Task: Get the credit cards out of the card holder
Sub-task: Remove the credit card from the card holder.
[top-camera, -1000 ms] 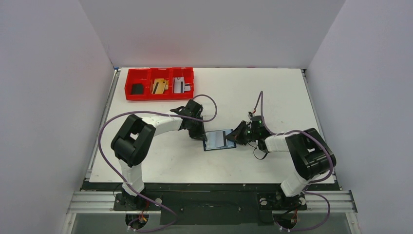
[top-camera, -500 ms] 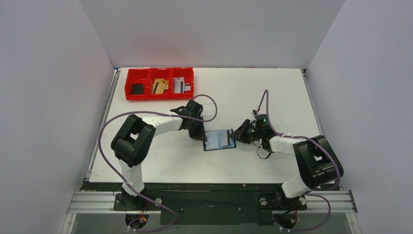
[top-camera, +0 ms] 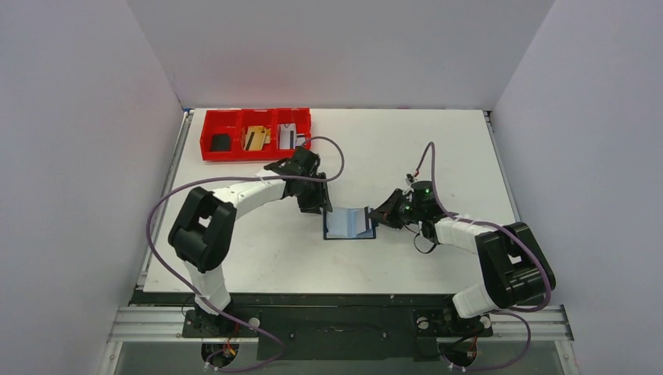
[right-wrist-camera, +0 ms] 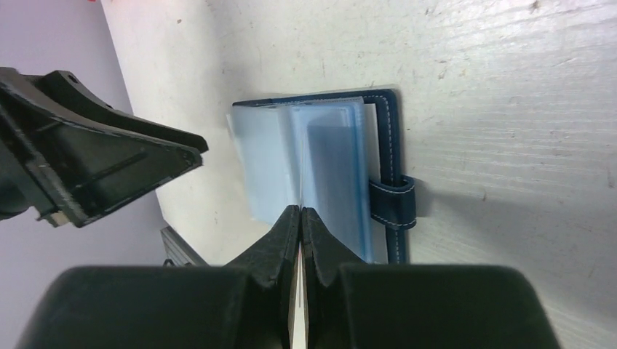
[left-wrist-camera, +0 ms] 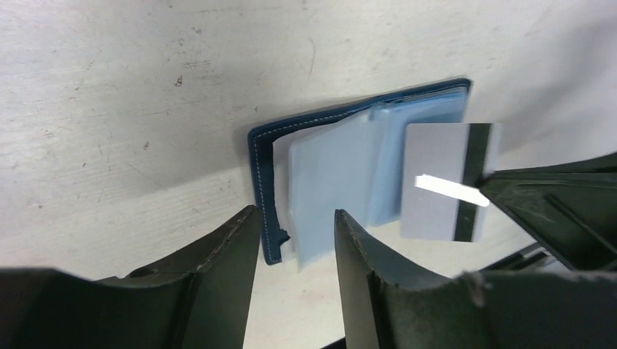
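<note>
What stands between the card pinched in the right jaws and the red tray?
The left gripper and its wrist: they hang over the table roughly on the straight line from the striped grey card, pinched in the right gripper, to the red tray. Nothing else visible blocks it; the open card holder lies underneath.

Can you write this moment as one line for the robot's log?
left tool: open, by card holder | right tool: shut on grey card | card holder: open on table
</note>
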You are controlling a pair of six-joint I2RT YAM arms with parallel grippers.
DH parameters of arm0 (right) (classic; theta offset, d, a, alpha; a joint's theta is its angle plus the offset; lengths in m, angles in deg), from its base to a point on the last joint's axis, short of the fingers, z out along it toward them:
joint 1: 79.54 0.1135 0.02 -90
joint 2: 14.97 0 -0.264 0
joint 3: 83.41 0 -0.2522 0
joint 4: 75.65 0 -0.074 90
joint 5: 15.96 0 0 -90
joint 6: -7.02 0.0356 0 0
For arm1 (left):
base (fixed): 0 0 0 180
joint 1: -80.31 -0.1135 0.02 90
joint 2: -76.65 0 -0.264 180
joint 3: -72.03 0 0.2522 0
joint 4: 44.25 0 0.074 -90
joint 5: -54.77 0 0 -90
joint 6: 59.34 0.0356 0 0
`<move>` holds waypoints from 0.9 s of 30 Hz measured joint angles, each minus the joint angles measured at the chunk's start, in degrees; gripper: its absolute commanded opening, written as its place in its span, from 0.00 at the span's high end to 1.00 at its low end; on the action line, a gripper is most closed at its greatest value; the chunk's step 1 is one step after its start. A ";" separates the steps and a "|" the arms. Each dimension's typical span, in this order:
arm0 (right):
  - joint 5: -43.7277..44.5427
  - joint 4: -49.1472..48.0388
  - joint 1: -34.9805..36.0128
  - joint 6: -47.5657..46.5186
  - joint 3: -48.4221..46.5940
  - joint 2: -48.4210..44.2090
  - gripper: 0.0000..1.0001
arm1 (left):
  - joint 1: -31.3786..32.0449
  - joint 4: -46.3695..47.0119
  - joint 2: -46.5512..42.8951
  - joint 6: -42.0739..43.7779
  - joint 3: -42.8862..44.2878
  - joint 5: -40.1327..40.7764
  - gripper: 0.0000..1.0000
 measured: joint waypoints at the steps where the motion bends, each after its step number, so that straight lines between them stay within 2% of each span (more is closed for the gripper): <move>1: -0.26 -0.04 0.00 0.26 -0.07 -0.04 1.00 | -0.48 0.13 -0.94 -0.07 -0.02 -0.72 0.59; 10: -4.35 -3.98 0.00 6.47 -1.09 -1.18 1.00 | -5.66 9.35 -9.14 -4.50 -5.42 -14.05 0.58; 19: -7.80 -12.11 0.09 15.06 -1.95 -1.60 1.00 | -7.67 22.64 -9.57 -12.39 -12.48 -25.99 0.57; 27: -8.61 -15.28 1.42 18.88 -3.17 -1.53 1.00 | -8.44 33.83 -9.64 -19.56 -15.08 -32.20 0.57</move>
